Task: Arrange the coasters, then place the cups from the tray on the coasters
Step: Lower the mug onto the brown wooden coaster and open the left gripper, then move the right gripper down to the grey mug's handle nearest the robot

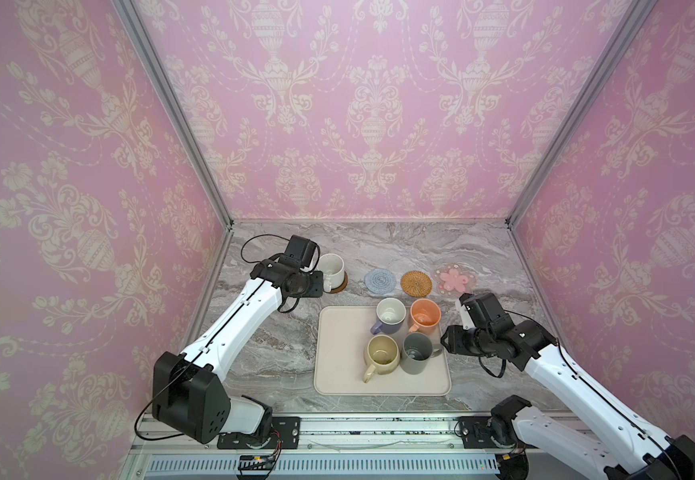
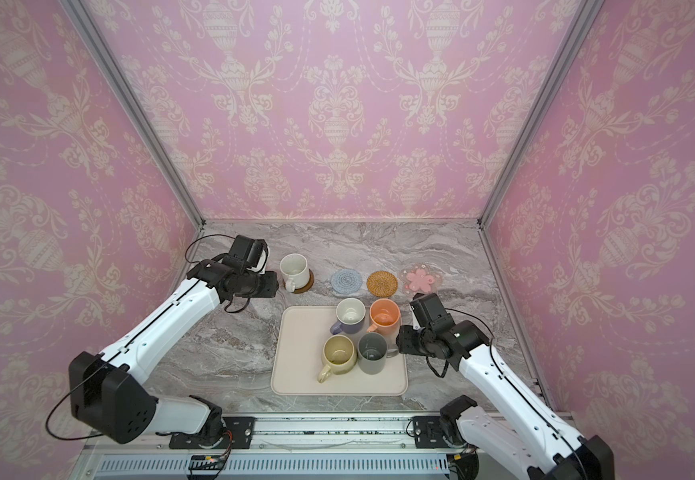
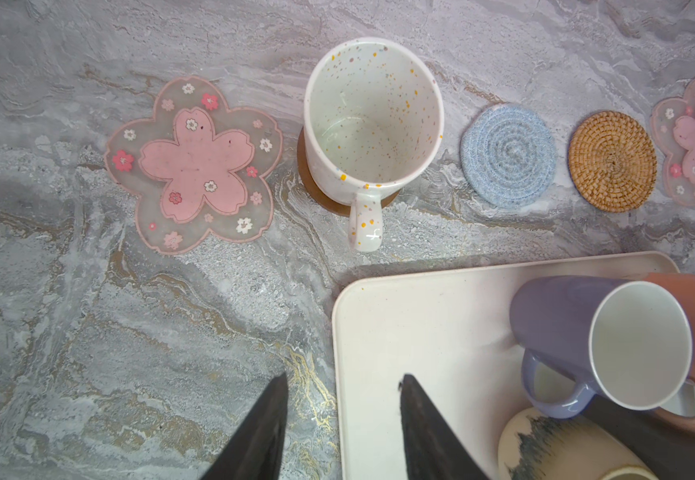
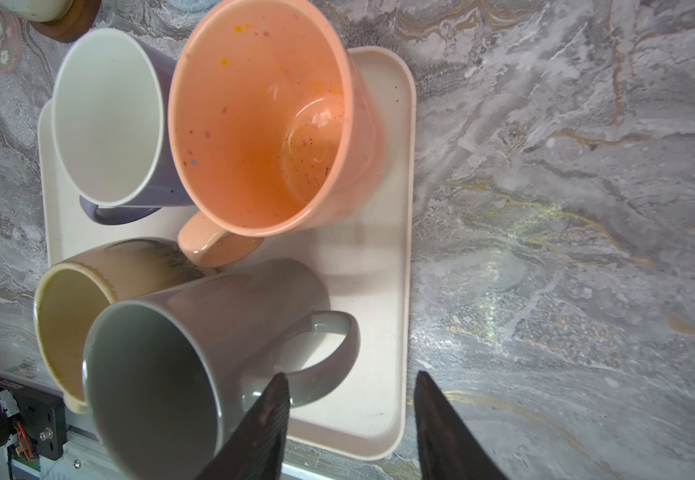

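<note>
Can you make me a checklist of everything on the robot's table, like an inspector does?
Surface: grey marble tabletop.
Job's things: white speckled mug on wooden coaster; left flower coaster, blue coaster, rattan coaster, right flower coaster bare; lavender mug, peach mug, cream mug, grey mug on tray.
Clutter: nothing seen.
Grippers: left gripper open, empty; right gripper open beside grey mug's handle.
Cables: black cables at both wrists.
Surroundings: pink wallpaper walls, metal rail in front.
</note>
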`<state>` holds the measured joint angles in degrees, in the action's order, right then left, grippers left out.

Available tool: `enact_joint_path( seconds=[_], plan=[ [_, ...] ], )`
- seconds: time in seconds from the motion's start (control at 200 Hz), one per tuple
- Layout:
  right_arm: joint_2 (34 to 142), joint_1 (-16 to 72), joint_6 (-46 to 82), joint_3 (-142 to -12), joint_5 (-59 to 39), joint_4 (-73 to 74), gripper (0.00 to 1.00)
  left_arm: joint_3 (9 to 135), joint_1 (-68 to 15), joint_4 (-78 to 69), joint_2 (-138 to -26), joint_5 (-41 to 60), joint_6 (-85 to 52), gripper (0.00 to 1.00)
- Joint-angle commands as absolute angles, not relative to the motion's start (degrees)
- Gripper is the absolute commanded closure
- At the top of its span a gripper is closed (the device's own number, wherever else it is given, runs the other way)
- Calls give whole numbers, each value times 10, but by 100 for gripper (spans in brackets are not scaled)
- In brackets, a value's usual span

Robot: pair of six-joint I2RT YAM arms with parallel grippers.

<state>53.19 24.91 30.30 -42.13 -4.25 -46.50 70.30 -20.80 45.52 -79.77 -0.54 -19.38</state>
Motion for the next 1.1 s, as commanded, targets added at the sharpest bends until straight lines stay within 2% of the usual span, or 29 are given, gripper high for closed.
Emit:
enact_joint_path(
  seconds=[0.0, 0.245, 0.62, 1.096],
  plan=[
    [555, 251, 318, -424, -29, -452, 50, 683, -207, 462, -773, -5, -207, 53],
    [577, 265, 327, -412, -25, -454, 51, 659, -207, 459, -756, -6, -207, 53],
    [528, 293, 367, -391, -15, -492, 52, 654, -207, 447, -752, 12, -212, 53],
    [507, 384, 427, -364, 3, -488, 53, 648, -211, 451, -727, 18, -224, 53]
  ],
)
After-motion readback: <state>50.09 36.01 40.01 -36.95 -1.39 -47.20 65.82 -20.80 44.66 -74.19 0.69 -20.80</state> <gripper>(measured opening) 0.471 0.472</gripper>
